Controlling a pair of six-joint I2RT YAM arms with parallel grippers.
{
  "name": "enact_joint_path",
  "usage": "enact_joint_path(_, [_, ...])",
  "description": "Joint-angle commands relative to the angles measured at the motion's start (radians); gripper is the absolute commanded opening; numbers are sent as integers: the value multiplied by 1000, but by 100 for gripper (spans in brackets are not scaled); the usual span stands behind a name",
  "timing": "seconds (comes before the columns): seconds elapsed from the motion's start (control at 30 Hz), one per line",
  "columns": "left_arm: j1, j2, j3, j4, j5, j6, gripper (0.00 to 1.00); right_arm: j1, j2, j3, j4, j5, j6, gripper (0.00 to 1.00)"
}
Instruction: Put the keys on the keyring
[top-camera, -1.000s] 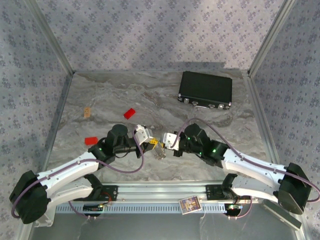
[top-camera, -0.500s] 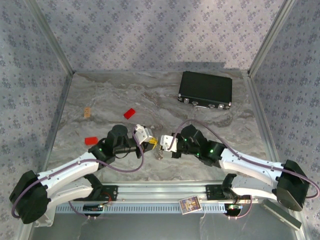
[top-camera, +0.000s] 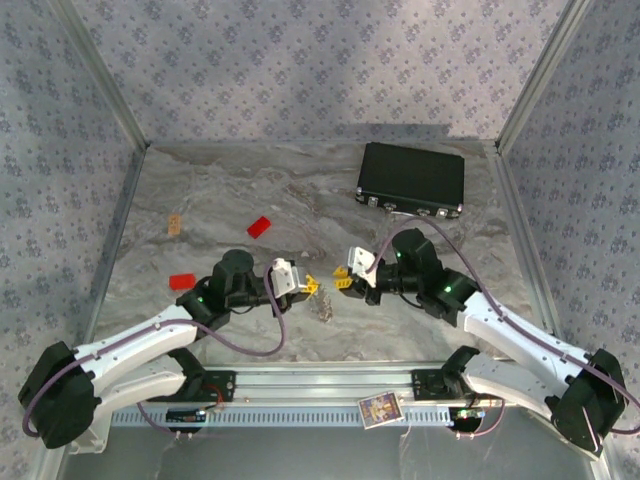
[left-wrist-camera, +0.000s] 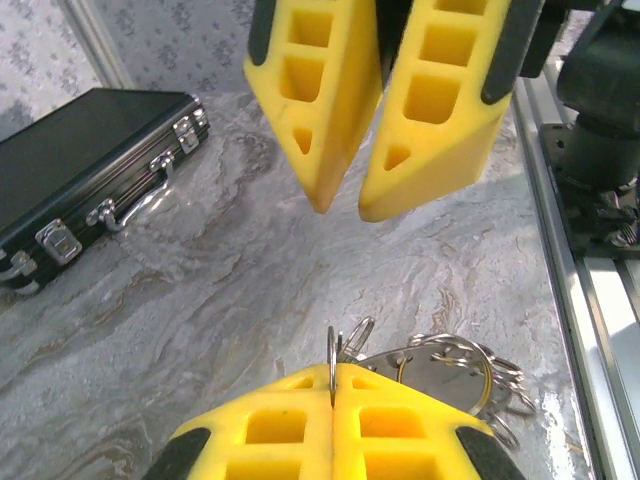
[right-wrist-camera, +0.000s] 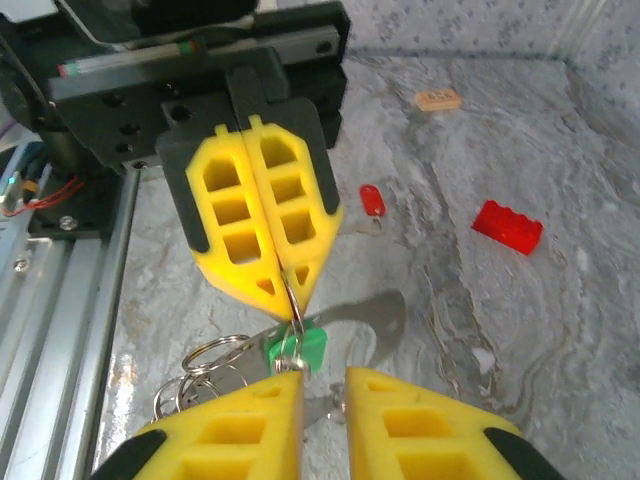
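Right wrist: yellow, hollow-celled left hand (right-wrist-camera: 289, 297) pinches thin silvery keyring (right-wrist-camera: 294, 316).

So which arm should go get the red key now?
Probably right: the right gripper stands slightly open and empty, while the left gripper is shut on the keyring, green key hanging there. The red key lies loose on the table.

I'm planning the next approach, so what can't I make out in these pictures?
Right wrist view: the left end effector pinches the keyring; whether the green key is threaded on it or just hanging against it is too small to tell.
Left wrist view: that end effector itself hides the keyring's lower part.
Top view: the bunch of rings is too small to sort.
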Motion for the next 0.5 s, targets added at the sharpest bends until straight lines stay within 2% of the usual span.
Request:
enact_joint_path(0.0, [-1,-12,4,19,80,86,0,0,15,14,47,-57,48,16])
enact_joint_path(0.2, [-1,1,12,17,99,72,0,52,74,43,-7,-27,-25,21])
enact_joint_path(0.47, [0,11,17,23,108,56,0,96,95,41,-6,62,-80,20])
